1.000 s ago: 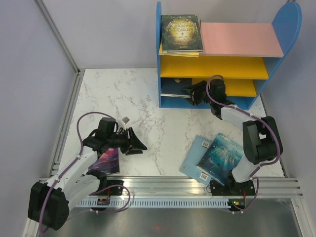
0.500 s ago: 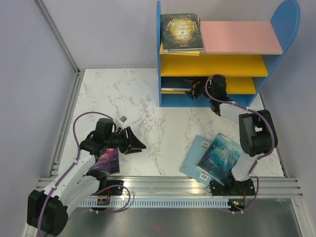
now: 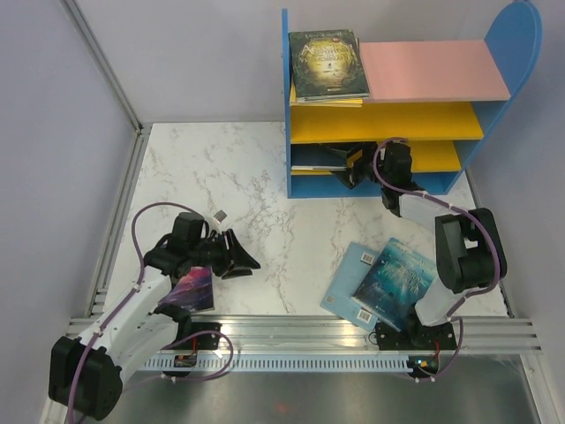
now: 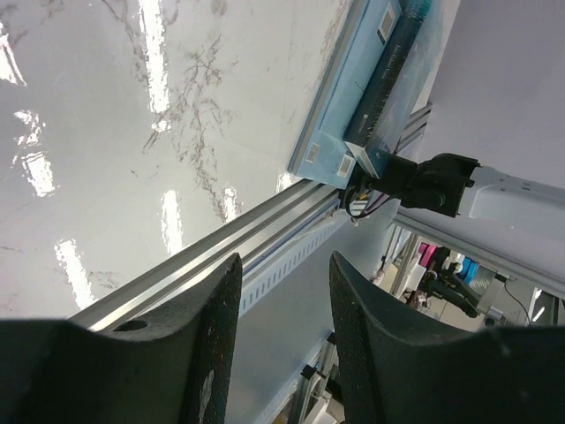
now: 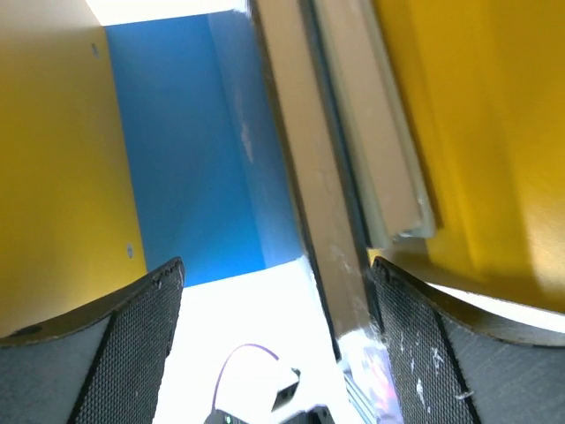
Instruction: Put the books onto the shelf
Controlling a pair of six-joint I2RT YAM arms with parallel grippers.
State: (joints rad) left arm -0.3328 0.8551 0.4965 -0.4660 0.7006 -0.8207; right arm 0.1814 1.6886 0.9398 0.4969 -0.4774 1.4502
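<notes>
My right end effector (image 3: 357, 167) has just opened wide and released the dark book (image 3: 320, 159), which now lies in a lower compartment of the shelf (image 3: 521, 40). I judge this book placed, but the teal book (image 3: 399, 276) and the purple book (image 3: 191, 288) wait on the table (image 3: 265, 177). My right arm is stretched forward to the shelf, and my left end effector (image 3: 237, 256) hovers near the purple book, half open and empty.

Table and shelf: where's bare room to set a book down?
Bare: table centre and far-left, between shelf, left arm and blue books; pink top board right of the green book. Crowded: lower shelf bay around the right tool, near-right corner.
</notes>
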